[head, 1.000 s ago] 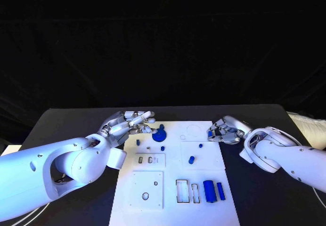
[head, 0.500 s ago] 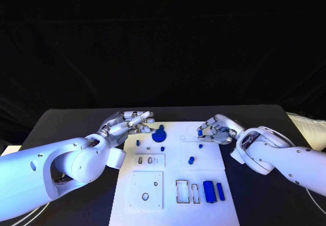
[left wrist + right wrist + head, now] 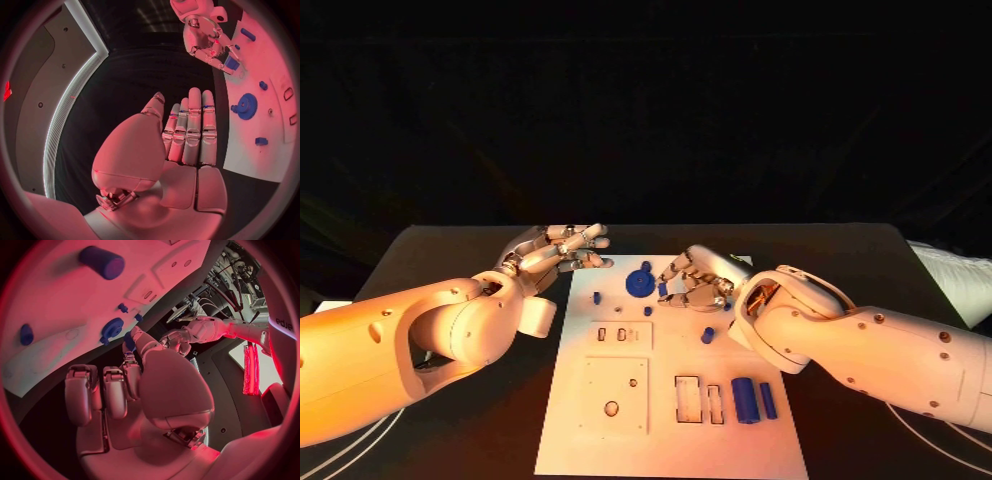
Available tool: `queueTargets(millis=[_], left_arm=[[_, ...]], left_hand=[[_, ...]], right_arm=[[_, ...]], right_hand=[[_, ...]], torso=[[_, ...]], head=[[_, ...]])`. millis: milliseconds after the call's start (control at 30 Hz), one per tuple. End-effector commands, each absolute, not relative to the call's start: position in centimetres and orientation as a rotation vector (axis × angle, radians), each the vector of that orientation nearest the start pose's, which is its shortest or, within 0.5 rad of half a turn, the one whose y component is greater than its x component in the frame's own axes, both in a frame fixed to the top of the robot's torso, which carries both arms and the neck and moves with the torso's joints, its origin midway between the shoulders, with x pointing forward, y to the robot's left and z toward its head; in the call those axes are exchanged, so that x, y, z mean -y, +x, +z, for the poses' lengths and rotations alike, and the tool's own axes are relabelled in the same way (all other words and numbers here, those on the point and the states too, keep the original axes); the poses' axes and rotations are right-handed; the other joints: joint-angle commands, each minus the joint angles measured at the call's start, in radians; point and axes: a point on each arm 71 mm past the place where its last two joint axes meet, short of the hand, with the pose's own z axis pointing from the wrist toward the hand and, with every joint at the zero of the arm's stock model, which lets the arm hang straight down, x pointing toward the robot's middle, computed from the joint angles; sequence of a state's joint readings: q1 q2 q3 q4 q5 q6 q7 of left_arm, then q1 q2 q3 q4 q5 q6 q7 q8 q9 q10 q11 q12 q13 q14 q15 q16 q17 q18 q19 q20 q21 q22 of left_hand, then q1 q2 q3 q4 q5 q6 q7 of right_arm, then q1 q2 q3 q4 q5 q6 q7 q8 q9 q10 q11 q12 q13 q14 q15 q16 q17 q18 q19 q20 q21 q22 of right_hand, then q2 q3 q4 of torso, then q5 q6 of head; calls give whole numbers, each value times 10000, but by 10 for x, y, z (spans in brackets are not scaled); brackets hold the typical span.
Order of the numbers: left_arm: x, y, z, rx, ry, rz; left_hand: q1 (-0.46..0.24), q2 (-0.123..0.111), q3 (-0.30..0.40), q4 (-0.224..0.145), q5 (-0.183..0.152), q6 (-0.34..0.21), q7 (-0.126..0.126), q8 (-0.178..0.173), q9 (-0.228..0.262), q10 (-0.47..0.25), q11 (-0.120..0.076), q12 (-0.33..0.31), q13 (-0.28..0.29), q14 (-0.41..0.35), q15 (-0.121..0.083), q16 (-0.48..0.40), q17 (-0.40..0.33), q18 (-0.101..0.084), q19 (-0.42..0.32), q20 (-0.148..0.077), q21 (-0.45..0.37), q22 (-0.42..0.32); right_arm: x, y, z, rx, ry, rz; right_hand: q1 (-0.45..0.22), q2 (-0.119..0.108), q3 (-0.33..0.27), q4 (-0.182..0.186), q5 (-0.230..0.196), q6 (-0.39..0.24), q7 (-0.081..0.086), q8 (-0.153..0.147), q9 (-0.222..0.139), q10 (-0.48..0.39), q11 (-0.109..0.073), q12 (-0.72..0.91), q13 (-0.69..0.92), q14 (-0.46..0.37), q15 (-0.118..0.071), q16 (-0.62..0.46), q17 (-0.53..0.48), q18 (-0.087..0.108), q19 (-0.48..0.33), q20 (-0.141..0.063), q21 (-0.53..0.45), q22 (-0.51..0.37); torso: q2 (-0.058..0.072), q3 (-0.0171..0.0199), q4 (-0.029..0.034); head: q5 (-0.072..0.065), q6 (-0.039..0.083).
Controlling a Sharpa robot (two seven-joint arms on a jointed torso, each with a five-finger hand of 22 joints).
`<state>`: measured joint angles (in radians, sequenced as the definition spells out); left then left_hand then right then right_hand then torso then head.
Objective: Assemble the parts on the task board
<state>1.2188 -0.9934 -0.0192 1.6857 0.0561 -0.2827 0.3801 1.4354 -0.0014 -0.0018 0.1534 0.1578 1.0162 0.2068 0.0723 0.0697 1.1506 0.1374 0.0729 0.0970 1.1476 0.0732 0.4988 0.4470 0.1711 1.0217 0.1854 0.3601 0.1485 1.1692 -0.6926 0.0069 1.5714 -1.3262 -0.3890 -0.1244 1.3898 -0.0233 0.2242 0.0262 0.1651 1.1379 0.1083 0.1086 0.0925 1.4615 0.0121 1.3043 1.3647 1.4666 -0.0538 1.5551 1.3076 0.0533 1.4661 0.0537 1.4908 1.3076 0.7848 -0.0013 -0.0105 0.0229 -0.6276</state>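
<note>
The white task board (image 3: 668, 440) lies mid-table. A blue gear (image 3: 642, 282) stands near its far edge, also seen as the gear (image 3: 247, 106) and gear (image 3: 112, 329). My right hand (image 3: 697, 281) hovers over the board just right of the gear and pinches a small blue part (image 3: 231, 63) between thumb and a finger; the same blue part (image 3: 129, 341) shows at its fingertips. My left hand (image 3: 560, 250) is off the board's far left corner, fingers stretched out and apart, holding nothing; the left hand (image 3: 187, 135) shows this too.
Two small blue pegs (image 3: 597, 297) (image 3: 646, 311) stand left of centre. A blue piece (image 3: 708, 335) lies mid-board. Two blue cylinders (image 3: 744, 400) (image 3: 767, 400) lie beside open slots (image 3: 687, 398) near the front. Black table (image 3: 444, 260) surrounds the board.
My right hand has moved left from the board's right edge to just beside the gear, with the blue part in it. My left hand has drawn slightly away from the board.
</note>
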Motion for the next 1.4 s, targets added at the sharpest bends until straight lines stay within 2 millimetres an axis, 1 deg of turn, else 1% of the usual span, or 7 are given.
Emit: queueTargets(millis=[33, 267, 400, 700, 833, 1100, 1400], left_arm=[[-233, 464, -150, -13910, -11603, -16404], [-237, 466, -151, -13838, -11665, -16292], [-242, 468, -152, -13760, -11706, -16157], [-246, 470, -152, -13699, -11738, -16049], [-245, 470, -152, -13707, -11738, -16055], [-245, 470, -152, -13717, -11740, -16062], [-245, 469, -152, -13734, -11734, -16089]], left_hand=[[42, 48, -4, -58, -43, -55, -16, -60, -6, -59, 3, -32, 17, -51, -8, 22, 14, 106, -86, -12, -51, -16], [51, 54, 1, -64, -42, -59, -15, -61, -6, -64, 4, -34, 17, -57, -6, 22, 15, 107, -89, -11, -50, -16], [51, 54, 1, -64, -42, -59, -15, -61, -6, -64, 4, -34, 17, -57, -6, 22, 15, 107, -89, -11, -50, -16], [53, 59, 4, -65, -42, -61, -14, -61, -6, -68, 6, -35, 17, -64, -5, 21, 15, 106, -92, -10, -51, -17], [53, 59, 4, -65, -42, -61, -14, -61, -6, -68, 6, -35, 17, -64, -5, 21, 15, 106, -92, -10, -51, -17], [53, 59, 4, -65, -42, -61, -14, -61, -6, -68, 6, -35, 17, -64, -5, 21, 15, 106, -92, -10, -51, -17], [53, 59, 4, -65, -42, -61, -14, -61, -6, -68, 6, -35, 17, -64, -5, 21, 15, 106, -92, -10, -51, -17]], right_arm=[[103, 467, -179, -16598, -1115, 8088], [79, 456, -196, -17051, -1624, 8065], [70, 451, -203, -17207, -1826, 8076], [58, 446, -214, -17466, -2103, 8019], [56, 445, -217, -17583, -2156, 8009], [54, 446, -222, -17787, -2199, 7855], [55, 447, -223, -17812, -2227, 7452]], right_hand=[[67, 254, 33, 20, 3, 104, -152, -7, 187, -9, -26, -46, 196, 973, -53, -3, 2319, -158, 295, -71, -8, 907], [-22, 206, 27, 24, -27, 66, -137, -36, 193, -22, -14, -72, 183, 972, -42, -6, 2315, -156, 289, -64, -17, 892], [-33, 193, 26, 19, -32, 55, -134, -44, 193, -22, -11, -71, 185, 972, -41, -6, 2314, -155, 287, -62, -19, 889], [-46, 179, 27, 14, -35, 47, -131, -51, 194, -18, -8, -58, 195, 973, -38, -3, 2320, -155, 287, -60, -19, 888], [-75, 162, 23, 16, -36, 45, -127, -56, 198, -21, -4, -64, 192, 971, -35, -8, 2312, -155, 288, -58, -20, 889], [-124, 122, 12, 14, -41, 39, -122, -65, 204, -25, 1, -72, 189, 971, -30, -9, 2310, -155, 287, -53, -22, 887], [-248, -51, -32, -20, -52, -12, -96, -117, 214, -40, 21, -95, 182, 965, -12, -22, 2287, -149, 275, -36, -38, 859]], torso=[[-87, -89, 61], [-126, -178, 83], [-127, -207, 107], [-112, -197, 119], [-122, -182, 88], [-123, -178, 97], [-122, -163, 84]], head=[[44, -85], [113, -232], [104, -254], [187, -291], [242, -327], [281, -426], [325, -482]])
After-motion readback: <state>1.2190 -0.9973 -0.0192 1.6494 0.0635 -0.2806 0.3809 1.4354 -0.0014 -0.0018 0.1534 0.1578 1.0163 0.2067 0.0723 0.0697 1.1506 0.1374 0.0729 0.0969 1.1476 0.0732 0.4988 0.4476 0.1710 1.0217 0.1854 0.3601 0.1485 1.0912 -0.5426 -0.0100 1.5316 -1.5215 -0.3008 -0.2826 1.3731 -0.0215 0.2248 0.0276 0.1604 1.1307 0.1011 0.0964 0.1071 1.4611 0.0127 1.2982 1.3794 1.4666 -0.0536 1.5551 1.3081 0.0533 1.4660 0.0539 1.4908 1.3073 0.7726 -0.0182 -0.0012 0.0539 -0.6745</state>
